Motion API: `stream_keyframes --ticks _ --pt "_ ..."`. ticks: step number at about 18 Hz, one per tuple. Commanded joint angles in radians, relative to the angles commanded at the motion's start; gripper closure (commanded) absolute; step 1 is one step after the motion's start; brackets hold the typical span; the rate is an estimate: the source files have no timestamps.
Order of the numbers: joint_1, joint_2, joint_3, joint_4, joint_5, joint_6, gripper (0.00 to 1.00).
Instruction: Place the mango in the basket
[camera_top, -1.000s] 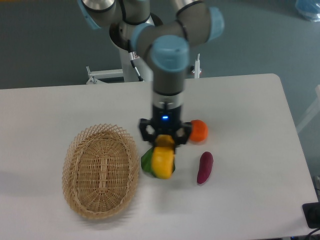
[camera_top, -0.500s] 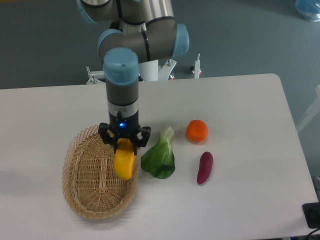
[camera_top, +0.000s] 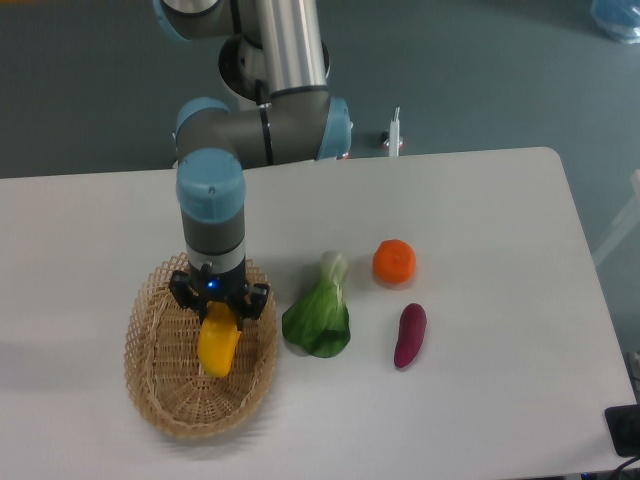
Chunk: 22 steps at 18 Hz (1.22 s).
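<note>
The yellow mango (camera_top: 217, 345) hangs point-down from my gripper (camera_top: 218, 318), which is shut on its upper end. It is over the inside of the oval wicker basket (camera_top: 160, 385) at the table's front left, right of the basket's middle. I cannot tell whether the mango's lower tip touches the basket floor. The arm comes down from the back and hides part of the basket's far rim.
A green bok choy (camera_top: 319, 315) lies just right of the basket. A round orange (camera_top: 394, 262) sits farther right, with a purple sweet potato (camera_top: 410, 335) in front of it. The white table top runs on below the basket.
My gripper has carried the mango leftward, from over the bok choy, over the basket's right rim, to above the basket's inside. The bok choy is now uncovered.
</note>
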Motion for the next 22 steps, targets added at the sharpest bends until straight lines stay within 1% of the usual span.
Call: stream_keyframes --ticks 2,5,6,7,8,11,13,17,19,22 --pt "-0.003 -0.023 0.011 0.002 0.003 0.0 0.44" --pt "-0.014 -0.032 0.012 0.002 0.008 0.0 0.44" --pt "-0.015 -0.031 0.012 0.002 0.006 0.0 0.42" --pt "-0.015 -0.026 0.018 0.002 0.008 0.003 0.25" --pt "-0.015 -0.023 0.034 0.0 0.009 0.005 0.0" --pt "-0.014 -0.008 0.045 -0.002 0.009 0.005 0.0" --pt "-0.012 -0.008 0.049 0.0 0.014 0.006 0.0" --pt "-0.008 -0.003 0.063 0.0 0.087 0.008 0.0" --pt "0.003 0.0 0.089 -0.008 0.092 0.006 0.0" --pt "0.038 0.04 0.098 -0.011 0.086 0.018 0.0"
